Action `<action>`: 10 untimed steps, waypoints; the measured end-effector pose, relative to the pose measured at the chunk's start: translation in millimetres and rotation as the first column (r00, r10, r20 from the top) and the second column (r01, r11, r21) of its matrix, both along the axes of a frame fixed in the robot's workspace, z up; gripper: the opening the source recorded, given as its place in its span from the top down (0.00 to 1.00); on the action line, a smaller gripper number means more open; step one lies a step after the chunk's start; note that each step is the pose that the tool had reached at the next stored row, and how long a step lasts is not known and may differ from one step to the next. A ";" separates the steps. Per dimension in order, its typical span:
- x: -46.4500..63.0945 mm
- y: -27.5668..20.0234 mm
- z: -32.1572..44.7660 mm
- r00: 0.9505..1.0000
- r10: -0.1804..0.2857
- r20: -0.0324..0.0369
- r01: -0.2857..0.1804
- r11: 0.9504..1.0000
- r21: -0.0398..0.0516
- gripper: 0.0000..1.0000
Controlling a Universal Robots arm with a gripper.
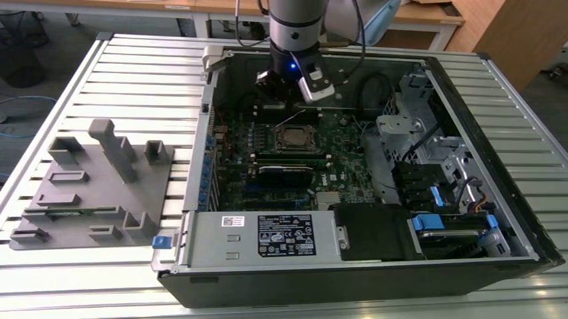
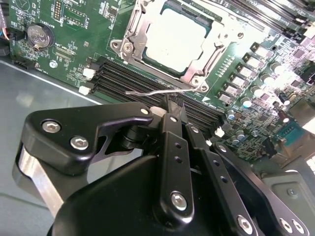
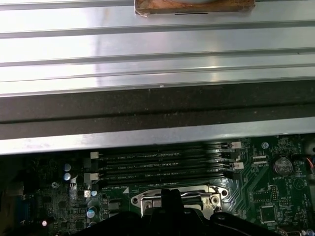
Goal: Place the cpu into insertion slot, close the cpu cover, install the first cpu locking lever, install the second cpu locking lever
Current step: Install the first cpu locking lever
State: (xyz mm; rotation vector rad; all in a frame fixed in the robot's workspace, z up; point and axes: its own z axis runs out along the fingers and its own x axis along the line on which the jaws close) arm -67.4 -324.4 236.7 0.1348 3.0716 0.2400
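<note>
The cpu (image 2: 174, 39) inside the cpu cover (image 2: 134, 42), both partly out of frame; claw (image 2: 168, 104) together beside a thin lever (image 2: 147, 92), contact unclear.

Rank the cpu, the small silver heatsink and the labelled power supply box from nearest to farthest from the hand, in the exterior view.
1. cpu: mid-board, right beside the hand.
2. small silver heatsink: board's edge nearer the camera.
3. power supply box: case's camera-side end.
</note>
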 end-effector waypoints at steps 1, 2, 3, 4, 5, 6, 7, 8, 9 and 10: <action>0.5 0.0 -0.1 1.000 0.000 0.000 0.000 1.000 0.000 0.90; 0.8 0.0 -0.2 1.000 0.000 0.000 0.000 1.000 0.000 0.90; 1.1 0.0 -0.3 1.000 0.000 0.000 0.000 1.000 0.000 0.90; 1.1 0.0 -0.3 1.000 0.000 0.000 0.000 1.000 0.000 0.90; 1.1 0.0 -0.3 1.000 0.000 0.000 0.000 1.000 0.000 0.90; 1.1 0.1 -0.4 1.000 0.000 0.000 0.000 1.000 0.000 0.90; 1.1 0.0 -0.4 1.000 0.000 0.000 0.000 1.000 0.000 0.90; 1.2 0.0 -0.4 1.000 0.000 0.000 0.000 1.000 0.000 0.90; 1.2 0.0 -0.4 1.000 0.000 0.000 0.000 1.000 0.000 0.90; 1.2 0.0 -0.4 1.000 0.000 0.000 0.000 1.000 0.000 0.90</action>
